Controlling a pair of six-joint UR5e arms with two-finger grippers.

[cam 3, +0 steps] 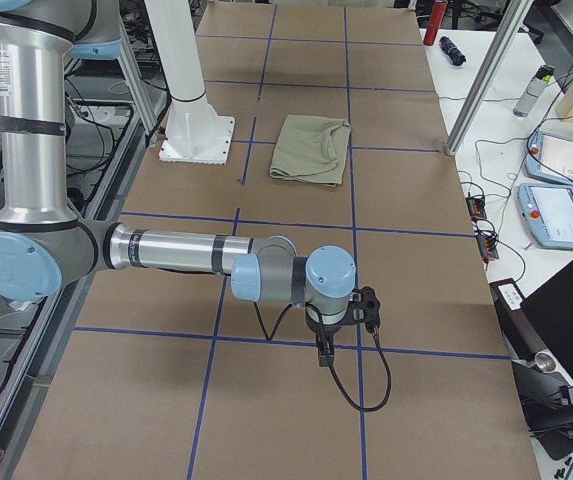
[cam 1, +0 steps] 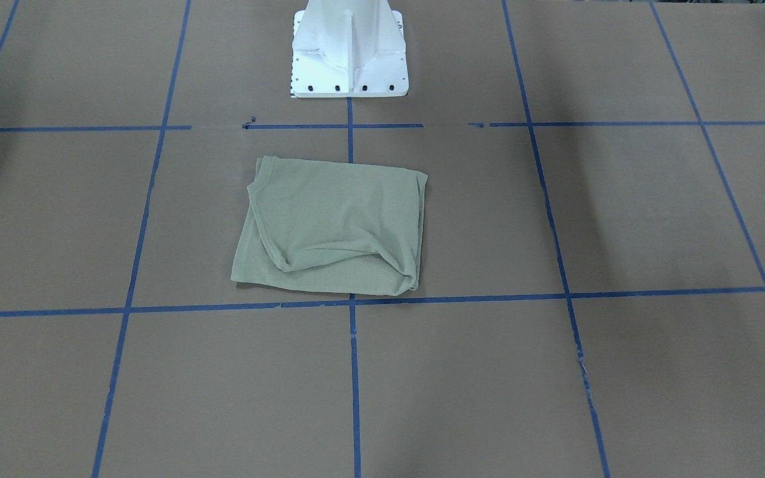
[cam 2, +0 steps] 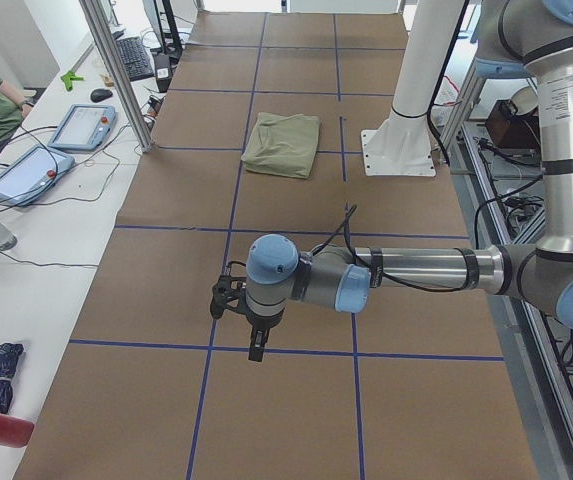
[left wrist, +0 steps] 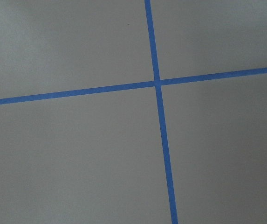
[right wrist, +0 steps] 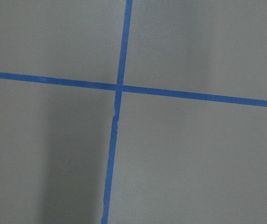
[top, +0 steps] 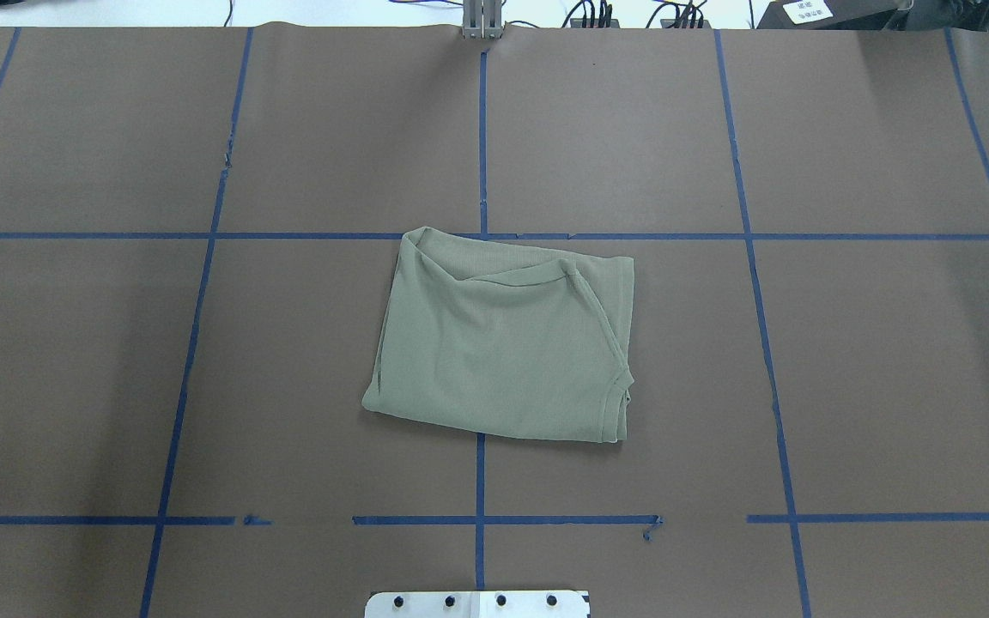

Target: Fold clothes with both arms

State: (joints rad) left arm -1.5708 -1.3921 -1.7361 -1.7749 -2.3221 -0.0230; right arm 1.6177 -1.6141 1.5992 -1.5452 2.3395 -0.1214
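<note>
Lying folded: 1 shirt (top: 503,343), middle of table (top: 872,378).
Left gripper (cam 2: 256,348): 1, well apart from shirt; opening: cannot tell, holding nothing.
Right gripper (cam 3: 323,353): 1, likewise; opening: cannot tell, holding nothing.

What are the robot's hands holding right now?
Nothing. The green shirt lies folded on the table, touched by no gripper. The left gripper and the right gripper hang far from it, and nothing shows in either.

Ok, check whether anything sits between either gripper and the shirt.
Nothing visible does. The folded shirt lies alone mid-table; only brown paper with blue tape lines separates it from the left gripper and the right gripper, each hanging over an opposite end of the table.
</note>
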